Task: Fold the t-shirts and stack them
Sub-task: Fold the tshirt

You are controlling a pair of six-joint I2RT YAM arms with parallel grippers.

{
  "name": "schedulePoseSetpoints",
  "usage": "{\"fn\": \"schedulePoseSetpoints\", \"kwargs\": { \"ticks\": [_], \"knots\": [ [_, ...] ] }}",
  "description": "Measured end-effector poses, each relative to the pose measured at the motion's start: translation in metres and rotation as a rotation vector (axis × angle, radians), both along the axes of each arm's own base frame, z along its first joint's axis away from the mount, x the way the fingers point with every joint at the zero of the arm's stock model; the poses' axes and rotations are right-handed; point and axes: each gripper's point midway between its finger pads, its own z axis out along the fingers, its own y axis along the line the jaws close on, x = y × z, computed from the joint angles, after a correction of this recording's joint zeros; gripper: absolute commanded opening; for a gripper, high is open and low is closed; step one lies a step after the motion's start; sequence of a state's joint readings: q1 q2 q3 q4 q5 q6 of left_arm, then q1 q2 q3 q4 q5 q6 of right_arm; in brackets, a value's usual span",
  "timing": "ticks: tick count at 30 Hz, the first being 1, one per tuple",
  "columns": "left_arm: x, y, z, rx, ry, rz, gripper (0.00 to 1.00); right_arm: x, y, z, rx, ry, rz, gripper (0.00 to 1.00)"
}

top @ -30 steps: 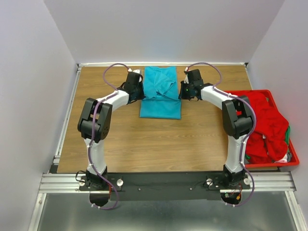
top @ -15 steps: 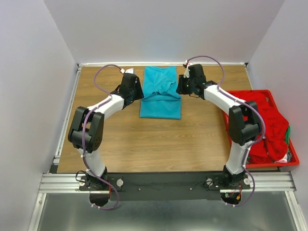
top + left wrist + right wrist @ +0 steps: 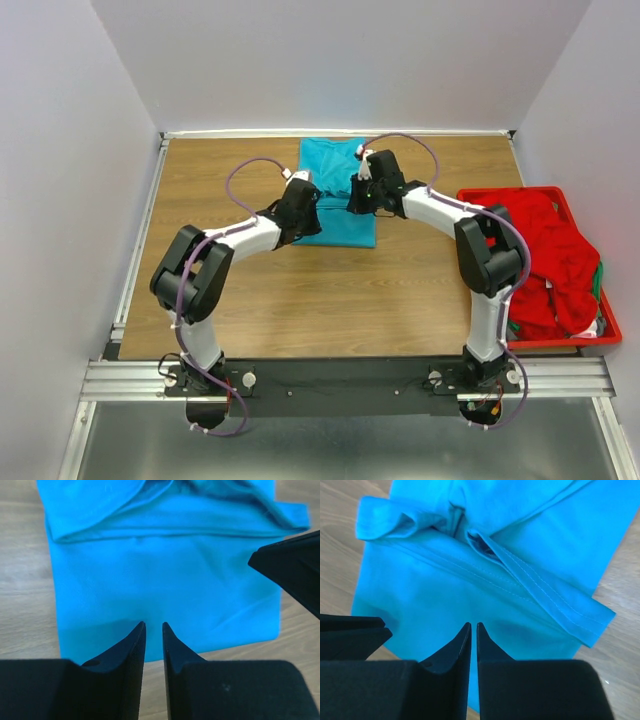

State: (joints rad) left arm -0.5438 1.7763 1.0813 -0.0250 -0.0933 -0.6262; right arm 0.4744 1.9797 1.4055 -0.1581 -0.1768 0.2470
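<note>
Both grippers hang low over the teal shirt, which lies flat at the far middle of the table, its long axis running straight away from the arm bases. On the left gripper the jaws stand slightly apart, a narrow gap with cloth showing through it and nothing caught between them. On the right gripper they are all but pressed together, only a slit left, and no cloth shows pinched there either (whether the tips touch the fabric beneath I cannot tell).

From above, the left gripper sits over the near left part of the shirt and the right gripper over its right edge about halfway along, so they flank it across its short width. The sleeves are already folded in toward the middle, leaving a tall narrow shape. In the left wrist view the near hem lies just under the fingertips, with the folded sleeves ahead.

My judgement is that the next fold runs along the long axis, with the near hem carried toward the collar, and the left gripper is the nearer to that hem. Red shirts wait in the crate at the right, well apart.
</note>
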Motion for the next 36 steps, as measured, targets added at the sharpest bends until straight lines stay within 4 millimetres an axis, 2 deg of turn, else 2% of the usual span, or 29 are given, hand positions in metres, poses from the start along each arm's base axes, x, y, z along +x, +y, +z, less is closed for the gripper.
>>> {"fn": "schedulePoseSetpoints", "kwargs": {
  "ticks": [4,9,15,23,28,30,32,36],
  "knots": [
    [-0.005,0.0,-0.027,0.027,0.057,-0.006,0.26,-0.003,0.003,-0.029,-0.006,0.06,0.007,0.13],
    [-0.008,-0.002,-0.04,0.036,0.083,-0.014,0.25,0.0,0.006,-0.052,-0.016,0.099,0.005,0.13],
    [-0.008,-0.002,-0.041,0.034,0.081,-0.015,0.25,0.021,0.013,-0.042,-0.005,0.052,-0.006,0.15],
    [-0.009,-0.001,-0.042,0.023,0.065,-0.016,0.23,0.081,0.023,-0.026,0.024,-0.052,-0.045,0.19],
    [-0.026,-0.002,-0.042,0.013,0.082,-0.034,0.23,0.095,0.021,-0.015,0.038,-0.085,-0.055,0.25],
    [-0.038,-0.003,-0.043,0.007,0.097,-0.047,0.23,0.092,0.021,-0.007,0.055,-0.091,-0.037,0.26],
    [-0.056,-0.005,-0.043,-0.006,0.116,-0.069,0.23,0.077,0.021,-0.001,0.068,-0.076,-0.011,0.27],
    [-0.098,-0.002,-0.043,-0.036,0.168,-0.103,0.24,0.023,0.022,0.022,0.111,-0.039,0.069,0.3]
  ]
}}
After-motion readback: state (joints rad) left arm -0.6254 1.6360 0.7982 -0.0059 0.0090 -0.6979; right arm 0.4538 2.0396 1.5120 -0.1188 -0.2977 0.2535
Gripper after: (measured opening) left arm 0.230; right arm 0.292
